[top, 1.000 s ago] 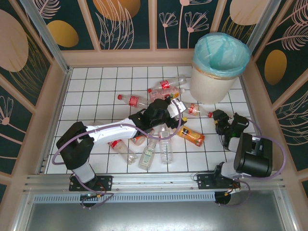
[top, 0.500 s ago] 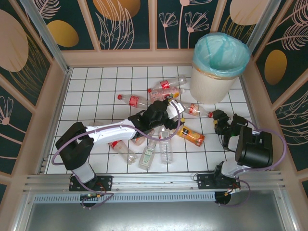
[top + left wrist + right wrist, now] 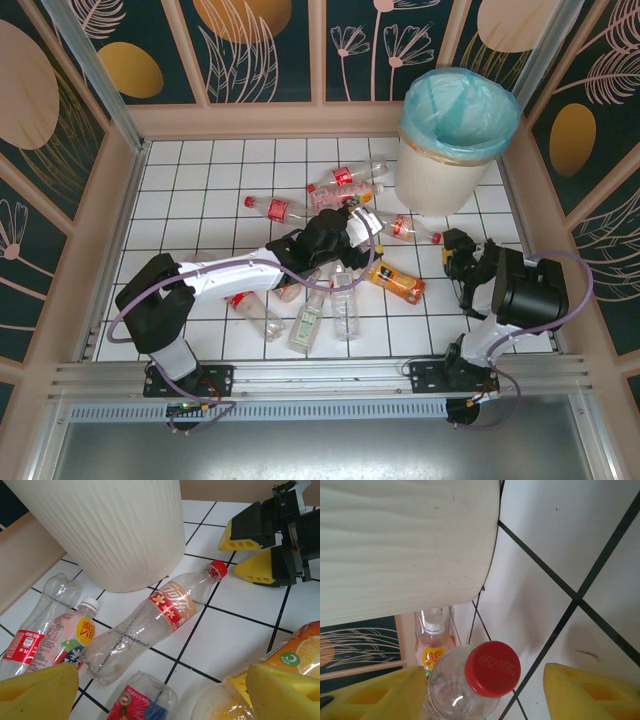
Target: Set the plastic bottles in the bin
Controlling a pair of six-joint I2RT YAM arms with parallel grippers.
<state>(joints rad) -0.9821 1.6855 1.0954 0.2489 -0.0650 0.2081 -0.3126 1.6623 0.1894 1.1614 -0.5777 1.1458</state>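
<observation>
The bin (image 3: 458, 140) stands at the back right, cream with a teal liner. Plastic bottles lie scattered on the tiles, among them a clear red-capped one (image 3: 405, 229) beside the bin, an orange one (image 3: 398, 282) and a pink one (image 3: 345, 197). My left gripper (image 3: 360, 226) hovers open over the pile; its yellow fingertips (image 3: 37, 690) flank a red-and-blue-labelled bottle (image 3: 145, 700), with the red-capped bottle (image 3: 155, 625) and bin wall (image 3: 100, 530) beyond. My right gripper (image 3: 452, 250) is open, its jaws either side of that bottle's red cap (image 3: 492, 669), with a gap on the right side.
More clear bottles lie near the front (image 3: 308, 320) and at the middle back (image 3: 275, 209). A raised wooden rim (image 3: 130, 200) borders the tiled floor. The bin wall (image 3: 405, 540) stands close to my right gripper. Free tiles lie at the left (image 3: 190, 200).
My right arm has swung its elbow up and toward the back while its gripper stayed at the red cap. My left gripper crept slightly to the left, then held.
</observation>
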